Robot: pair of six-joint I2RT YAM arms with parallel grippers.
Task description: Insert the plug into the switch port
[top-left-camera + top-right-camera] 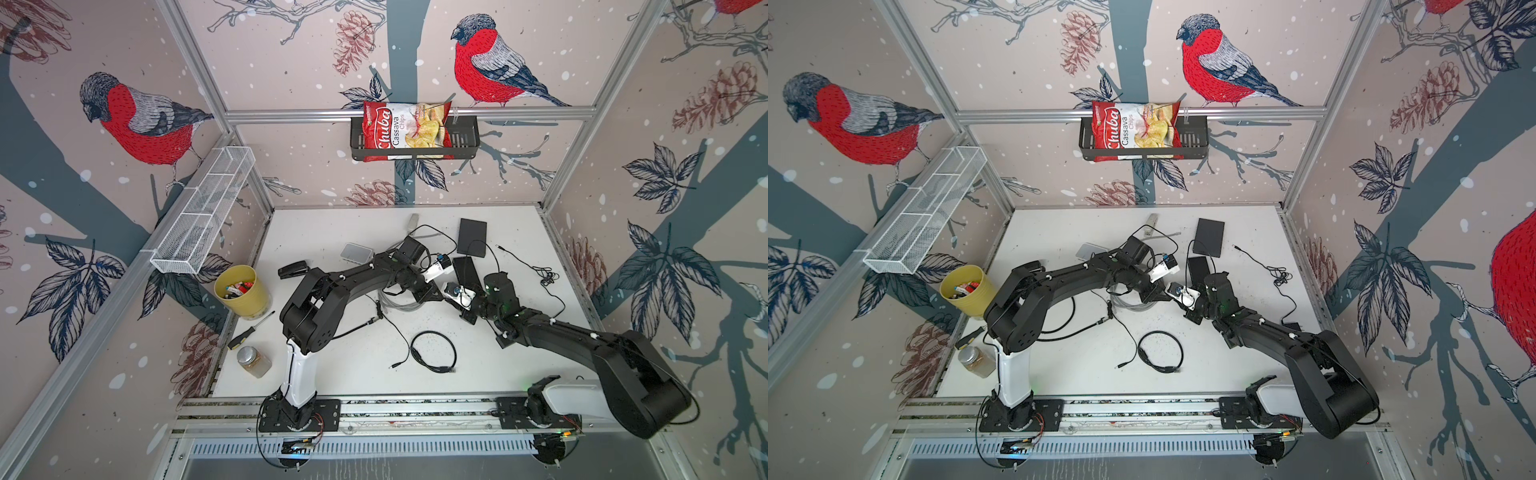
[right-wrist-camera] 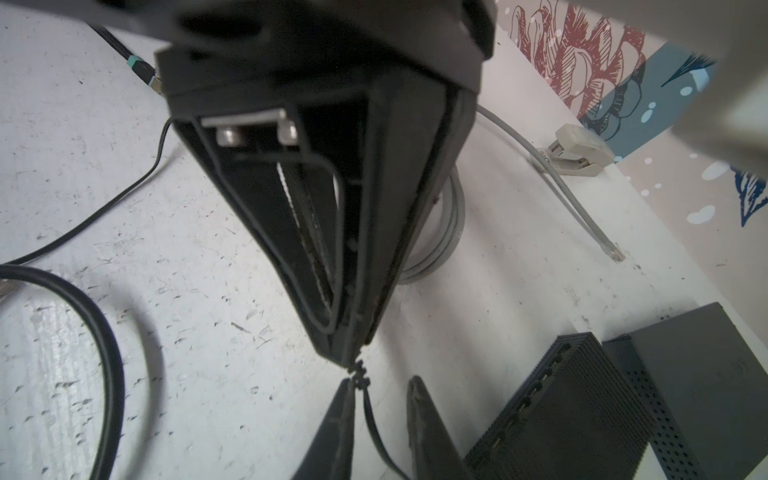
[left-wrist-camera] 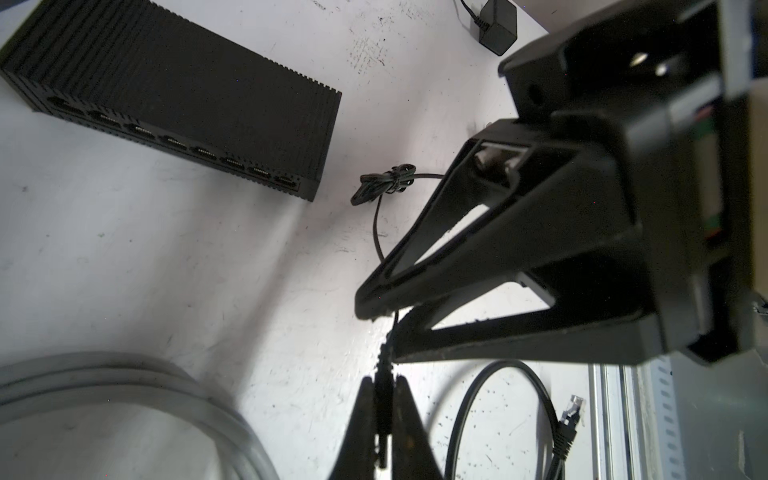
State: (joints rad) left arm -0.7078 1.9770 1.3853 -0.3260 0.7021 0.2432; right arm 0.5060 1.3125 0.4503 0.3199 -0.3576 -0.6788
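Left wrist view: the white, scuffed desk [image 3: 166,270] carries the black ribbed switch [image 3: 174,91], which lies flat with a row of ports along one long side face. In the right wrist view the same switch [image 2: 552,407] sits just beside a grey perforated box [image 2: 698,386]. Also on the desk are a coil of grey cable [image 3: 124,374] and a smaller loop of black cable [image 3: 563,438] ending in a clear connector. The left gripper [image 3: 383,382] has its jaws closed on the plug [image 3: 382,415] — a slim dark plug held above the desk, well apart from the switch and not yet in any port. The right gripper [image 2: 381,382] meets the left one almost tip to tip. Its jaws stand apart, and the plug's thin black lead [image 2: 371,419] runs down between them, close against one finger — the jaws are not clamped on it.
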